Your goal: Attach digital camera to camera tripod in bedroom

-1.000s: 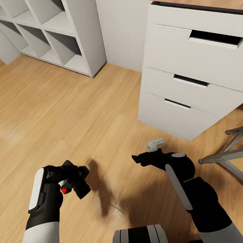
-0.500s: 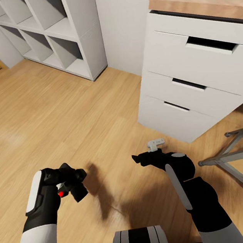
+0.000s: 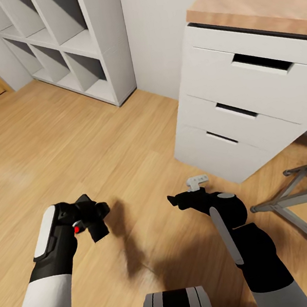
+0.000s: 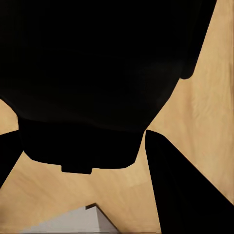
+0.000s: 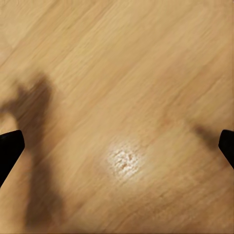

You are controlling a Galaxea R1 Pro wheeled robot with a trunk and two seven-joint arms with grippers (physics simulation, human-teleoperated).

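In the head view my left gripper (image 3: pixel 92 220) is shut on the digital camera (image 3: pixel 97 219), a small black box with a red button, held above the wood floor at the lower left. The camera's black body (image 4: pixel 97 73) looms close in the left wrist view, between my two dark fingers (image 4: pixel 183 190). My right gripper (image 3: pixel 172 200) hovers over the floor at the lower middle. It is open, with bare planks between its tips (image 5: pixel 117 146). The camera tripod is at the right edge of the head view.
A white drawer unit (image 3: pixel 245 110) with a wood top stands at the right. White cube shelves (image 3: pixel 73 42) line the far left wall. Grey metal legs (image 3: pixel 300 210) of the camera tripod spread over the floor at the right edge. Open plank floor (image 3: pixel 72 136) lies ahead.
The head view has drifted slightly, so the shelves and drawers sit a little differently. My left gripper has shifted a little with the camera still in it. The right arm has held still.
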